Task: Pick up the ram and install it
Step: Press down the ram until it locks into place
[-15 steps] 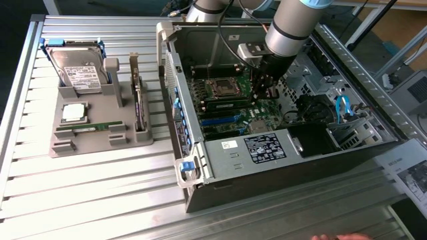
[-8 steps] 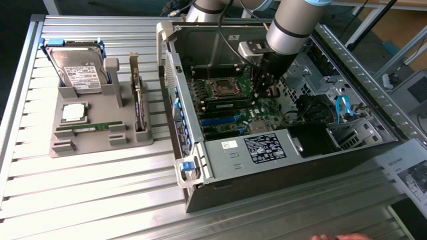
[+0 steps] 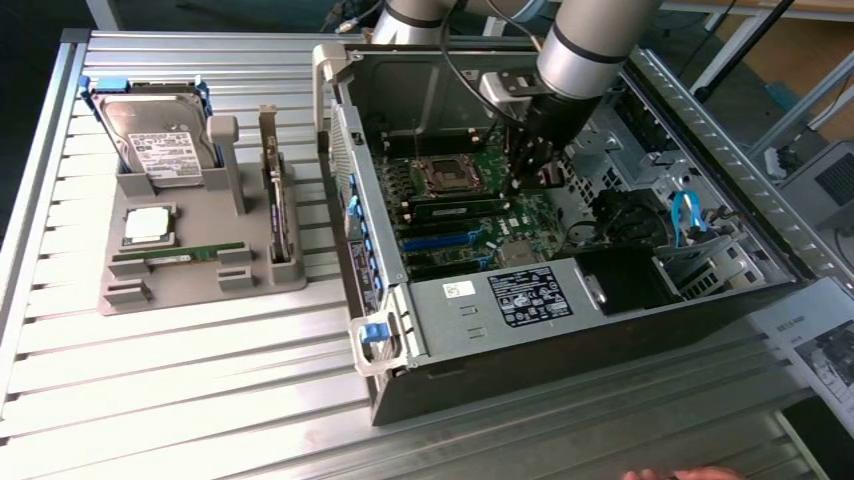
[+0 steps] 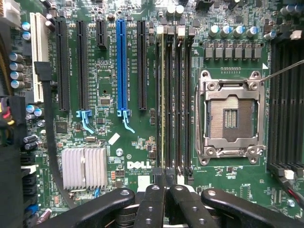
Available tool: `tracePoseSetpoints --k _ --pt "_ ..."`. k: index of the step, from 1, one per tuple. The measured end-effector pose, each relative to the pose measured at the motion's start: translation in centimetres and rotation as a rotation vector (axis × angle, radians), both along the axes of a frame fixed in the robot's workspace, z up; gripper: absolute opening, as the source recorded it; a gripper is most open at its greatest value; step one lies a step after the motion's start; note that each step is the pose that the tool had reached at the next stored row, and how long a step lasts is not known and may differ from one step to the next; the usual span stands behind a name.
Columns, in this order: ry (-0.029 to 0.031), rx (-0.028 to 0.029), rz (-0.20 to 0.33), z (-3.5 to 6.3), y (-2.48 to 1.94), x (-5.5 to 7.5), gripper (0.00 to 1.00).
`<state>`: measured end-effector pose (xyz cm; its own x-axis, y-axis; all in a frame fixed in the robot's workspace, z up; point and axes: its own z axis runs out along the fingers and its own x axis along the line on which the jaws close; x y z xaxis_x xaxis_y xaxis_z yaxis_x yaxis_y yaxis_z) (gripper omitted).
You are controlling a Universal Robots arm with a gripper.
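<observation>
You see the gripper (image 4: 164, 183) closest to you in the wrist view, its black fingers (image 4: 153, 199) clenched together with nothing visible between them. The tips sit right over one end of the memory slots. The ram (image 4: 163, 95) stands edge-on in one of those slots, running away from the fingertips, just beside the empty processor socket (image 4: 231, 116). Farther across the board you have a blue slot (image 4: 121, 66) and a silver heatsink (image 4: 84, 167).

In the exterior view, your gripper (image 3: 534, 165) reaches down inside the open computer case (image 3: 387, 290). On the exterior view's left, well apart from the case, a gray holder (image 3: 174, 285) carries a second green stick (image 3: 180, 254), a square processor (image 3: 147, 225) and a hard drive (image 3: 160, 140).
</observation>
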<state>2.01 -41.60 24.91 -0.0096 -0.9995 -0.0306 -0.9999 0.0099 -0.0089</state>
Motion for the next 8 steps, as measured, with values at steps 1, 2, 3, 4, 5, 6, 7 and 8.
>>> tracePoseSetpoints --k 1,2,3,4,5,6,7,8 --pt "0.0 0.0001 0.0 0.14 0.0 0.0 0.1" --pt "0.0001 -0.0001 0.0 0.29 0.0 0.0 0.1" --pt "0.0 -0.0001 0.0 0.42 0.0 0.0 0.1" --pt "0.0 0.0 0.0 0.55 0.0 0.0 0.1" --pt "0.0 0.0001 0.0 0.73 0.0 0.0 0.1" --pt "0.0 0.0 0.0 0.85 0.0 0.0 0.1" --pt "0.0 0.0001 0.0 0.89 0.0 0.0 0.1" --pt "0.0 0.0001 0.0 0.89 0.0 0.0 0.1"
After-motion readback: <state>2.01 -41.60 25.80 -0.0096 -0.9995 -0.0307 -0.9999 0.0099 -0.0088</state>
